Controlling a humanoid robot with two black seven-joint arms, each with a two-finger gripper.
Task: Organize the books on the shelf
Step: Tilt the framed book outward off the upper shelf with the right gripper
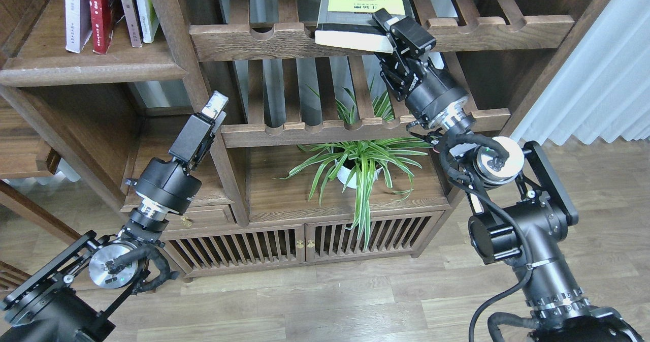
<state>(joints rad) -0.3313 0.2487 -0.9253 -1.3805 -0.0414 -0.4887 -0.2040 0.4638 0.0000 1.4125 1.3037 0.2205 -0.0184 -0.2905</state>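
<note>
The thick black book with a yellow-green cover panel (363,4) lies flat on the upper slatted rack (244,39), its page edge hanging over the notched front rail. My right gripper (390,33) is shut on the book's near right corner, one finger on the cover and the other under it. A pale lavender-white book (76,11) and a red book (101,11) stand upright on the solid dark-brown shelf (91,70) at top left. My left gripper (216,103) is empty, below that shelf and in front of the upright post; its fingers cannot be told apart.
Two more thin books (139,9) lean beside the red one. A second slatted rack (304,128) runs below the first. A potted spider plant (358,166) stands on the cabinet top (284,199). A white curtain (599,67) hangs at the right.
</note>
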